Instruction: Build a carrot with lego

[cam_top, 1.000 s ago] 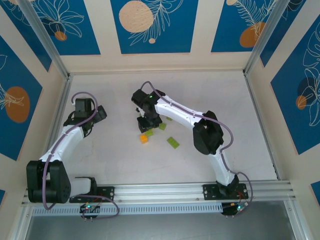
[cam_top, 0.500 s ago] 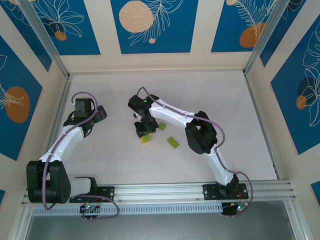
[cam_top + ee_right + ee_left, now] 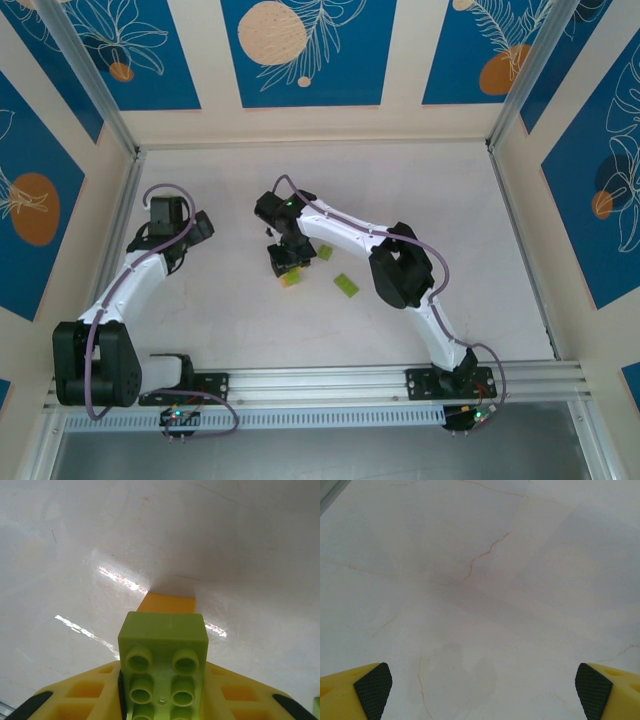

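Right fingers (image 3: 80,695) narrow, pinching a lime-green brick (image 3: 162,650) lengthwise toward the orange brick (image 3: 167,604) just ahead beneath it; left fingers (image 3: 372,687) wide, well apart.

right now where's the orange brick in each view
top external: orange brick left of mid-frame, at the near side of the right gripper.
right wrist: orange brick at centre, poking out just beyond the lime-green brick held in the jaws.
shared landmark: the right gripper, shut on that lime-green brick.
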### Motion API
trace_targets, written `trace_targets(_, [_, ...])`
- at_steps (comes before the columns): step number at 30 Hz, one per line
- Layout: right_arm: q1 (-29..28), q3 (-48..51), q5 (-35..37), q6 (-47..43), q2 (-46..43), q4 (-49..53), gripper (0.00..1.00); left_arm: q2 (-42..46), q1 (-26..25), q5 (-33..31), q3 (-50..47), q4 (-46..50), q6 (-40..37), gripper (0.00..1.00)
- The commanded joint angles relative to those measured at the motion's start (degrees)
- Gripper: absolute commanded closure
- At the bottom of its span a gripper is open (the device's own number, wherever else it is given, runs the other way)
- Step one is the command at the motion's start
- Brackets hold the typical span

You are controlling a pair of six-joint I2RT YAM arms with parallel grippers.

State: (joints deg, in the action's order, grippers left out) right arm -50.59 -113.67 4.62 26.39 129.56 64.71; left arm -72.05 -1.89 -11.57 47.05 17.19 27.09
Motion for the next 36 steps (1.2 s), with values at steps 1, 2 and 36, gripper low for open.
trace_targets(1, [-0.6,-0.2,-1.4,1.7,1.1,0.4,0.65,0.8,0.5,0.9,1.4,0.1,0.1,0.03])
trace_targets(2, [-0.7,-0.2,-1.5,2.0,1.1,0.4,0.65,0.8,0.5,0.9,1.4,0.1,0.1,0.03])
trace_targets(36, [-2.6,5.2,2.4,11.4,3.7,1.0,0.65,0.9,0.5,1.7,1.5,0.1,0.4,0.03])
